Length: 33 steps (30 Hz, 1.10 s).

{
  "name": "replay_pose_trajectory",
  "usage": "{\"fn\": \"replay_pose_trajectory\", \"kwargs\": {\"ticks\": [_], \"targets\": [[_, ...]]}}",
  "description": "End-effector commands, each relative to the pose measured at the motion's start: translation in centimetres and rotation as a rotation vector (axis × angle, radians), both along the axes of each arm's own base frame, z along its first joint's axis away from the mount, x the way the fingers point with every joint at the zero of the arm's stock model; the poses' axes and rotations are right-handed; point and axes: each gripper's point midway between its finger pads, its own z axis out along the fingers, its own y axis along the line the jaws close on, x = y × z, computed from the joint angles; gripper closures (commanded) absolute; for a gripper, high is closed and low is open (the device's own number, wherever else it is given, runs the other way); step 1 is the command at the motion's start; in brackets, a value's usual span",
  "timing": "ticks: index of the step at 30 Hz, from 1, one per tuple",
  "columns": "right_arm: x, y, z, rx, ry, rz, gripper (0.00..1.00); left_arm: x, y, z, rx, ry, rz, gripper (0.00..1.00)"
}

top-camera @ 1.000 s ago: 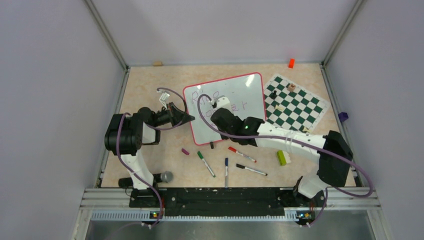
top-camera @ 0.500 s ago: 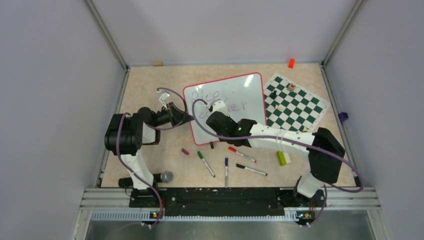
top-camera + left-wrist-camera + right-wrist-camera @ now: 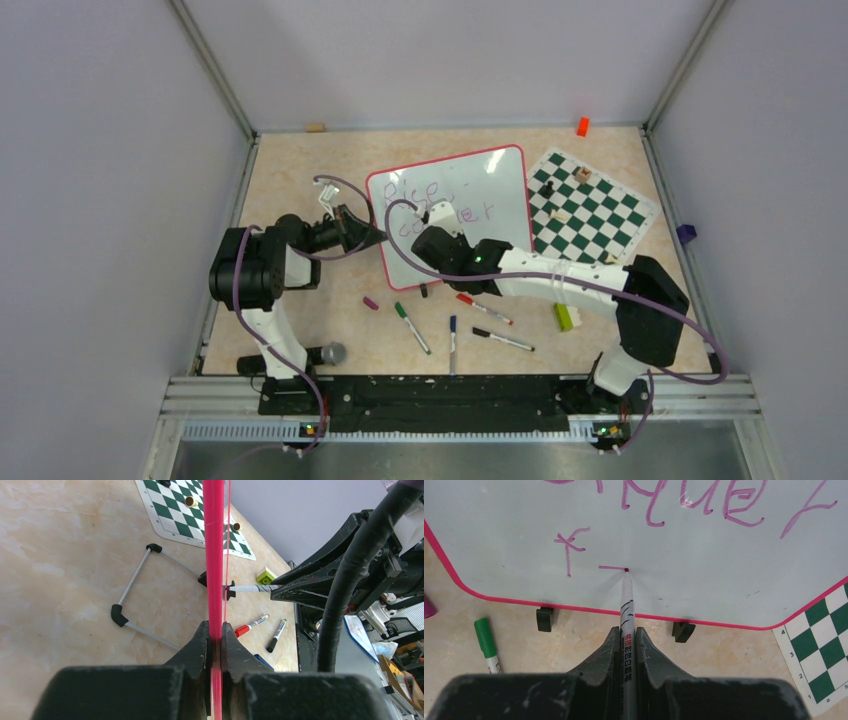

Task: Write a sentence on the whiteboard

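The whiteboard (image 3: 495, 175) stands tilted on the table, white with a red-pink rim (image 3: 214, 555). My left gripper (image 3: 377, 238) (image 3: 215, 628) is shut on its left edge. My right gripper (image 3: 437, 216) (image 3: 626, 630) is shut on a grey marker (image 3: 626, 602). The marker's tip touches the board at the end of a short purple dash. The sentence (image 3: 704, 505) is thin purple handwriting: two lines show in the top view (image 3: 428, 190). A lone "f" (image 3: 569, 542) starts a third line. My right arm hides part of the words from above.
Green (image 3: 411, 327), red (image 3: 484, 309), blue (image 3: 452, 343) and black (image 3: 503, 340) markers lie loose in front of the board, with a purple cap (image 3: 371, 302). The chess mat (image 3: 600, 215) lies to the right. A green block (image 3: 564, 316) sits by my right arm.
My right arm has shifted slightly left and down with the marker. The left gripper and the board have not moved.
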Motion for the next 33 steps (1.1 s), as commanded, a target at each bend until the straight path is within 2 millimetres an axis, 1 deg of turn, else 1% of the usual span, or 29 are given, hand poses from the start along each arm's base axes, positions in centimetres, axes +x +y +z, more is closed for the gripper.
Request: {"fn": "replay_pose_trajectory", "kwargs": {"ticks": [1, 13, 16, 21, 26, 29, 33], "targets": [[1.1, -0.7, 1.1, -0.007, -0.055, -0.057, 1.0, -0.1, 0.2, 1.0, 0.02, -0.139, -0.022, 1.0], [2.3, 1.5, 2.7, 0.013, -0.074, -0.023, 1.0, -0.2, 0.2, 1.0, 0.021, -0.138, -0.023, 1.0], [2.3, 2.1, 2.6, 0.022, -0.063, -0.007, 1.0, -0.1, 0.2, 1.0, 0.021, -0.14, -0.022, 1.0], [1.8, 2.9, 2.2, 0.051, -0.034, 0.03, 1.0, -0.1, 0.2, 1.0, 0.02, -0.139, -0.021, 1.0], [0.9, 3.2, 0.9, 0.059, 0.017, 0.063, 1.0, -0.1, 0.2, 1.0, 0.02, -0.138, -0.022, 1.0], [0.3, 3.0, 0.1, 0.058, 0.044, 0.072, 1.0, -0.1, 0.2, 1.0, 0.02, -0.139, -0.021, 1.0], [-0.4, 2.2, -0.9, 0.046, 0.069, 0.071, 1.0, -0.2, 0.2, 1.0, 0.021, -0.138, -0.023, 1.0]]}}
